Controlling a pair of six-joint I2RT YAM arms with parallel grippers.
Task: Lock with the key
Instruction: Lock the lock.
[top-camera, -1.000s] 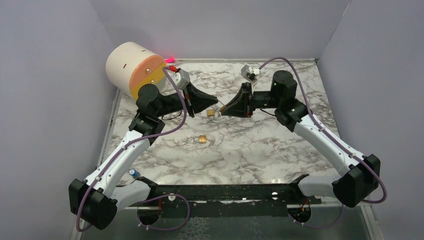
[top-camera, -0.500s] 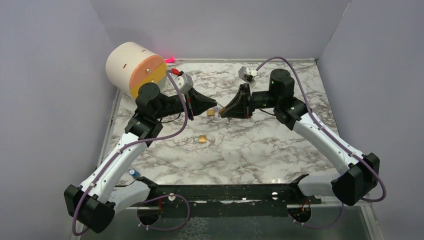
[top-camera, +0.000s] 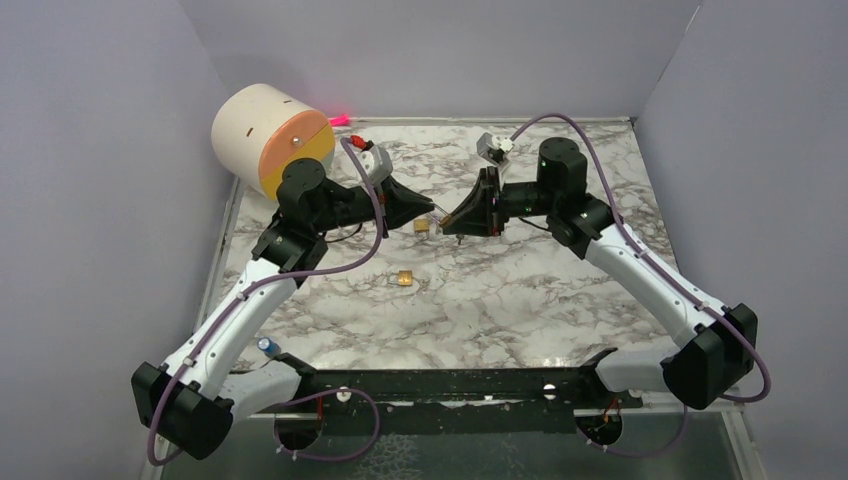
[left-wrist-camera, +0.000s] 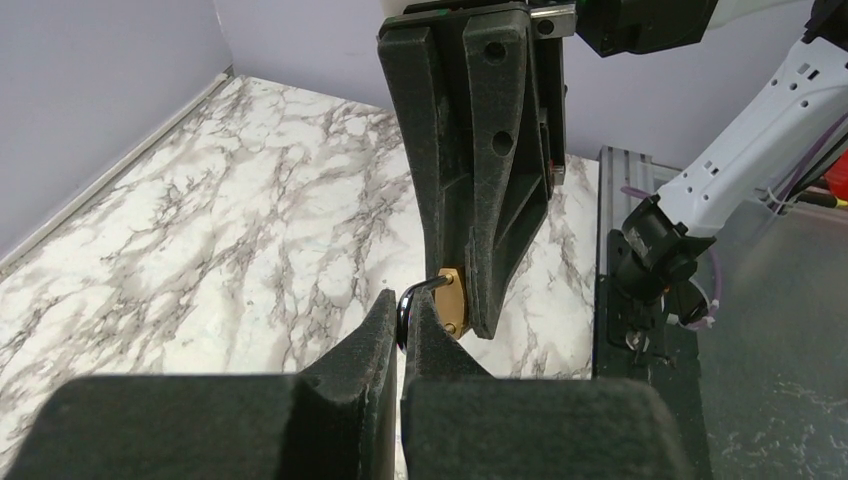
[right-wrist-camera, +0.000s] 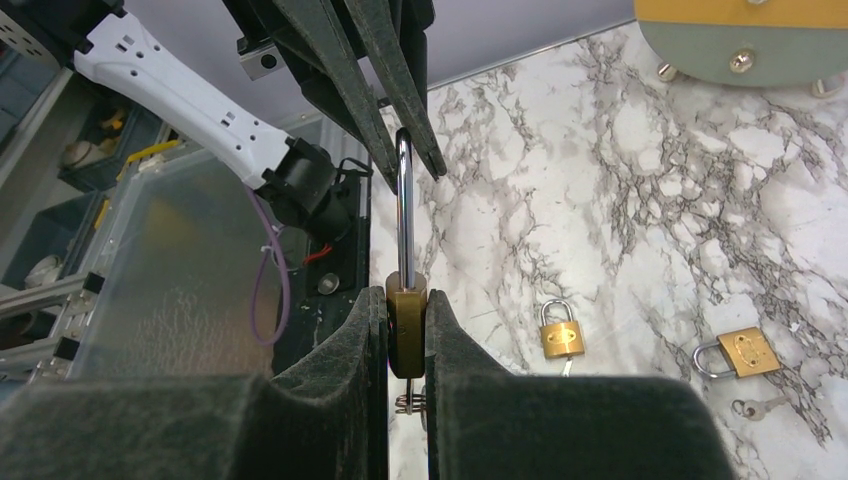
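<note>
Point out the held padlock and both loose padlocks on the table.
held padlock (right-wrist-camera: 405, 325): right wrist view, brass body.
nearer loose padlock (right-wrist-camera: 563, 341): right wrist view, brass body.
farther loose padlock (right-wrist-camera: 748, 352): right wrist view, brass body.

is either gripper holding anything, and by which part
One padlock, shared: right gripper clamps its brass body, left gripper pinches the top of its shackle.

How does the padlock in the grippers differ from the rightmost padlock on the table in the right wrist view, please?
The held padlock is lifted, its body clamped by the right gripper and its shackle pinched by the left gripper; the rightmost padlock lies flat on the table, untouched. The held padlock's shackle is far longer than its body; the rightmost padlock's is short. Both have brass bodies and silvery shackles.
</note>
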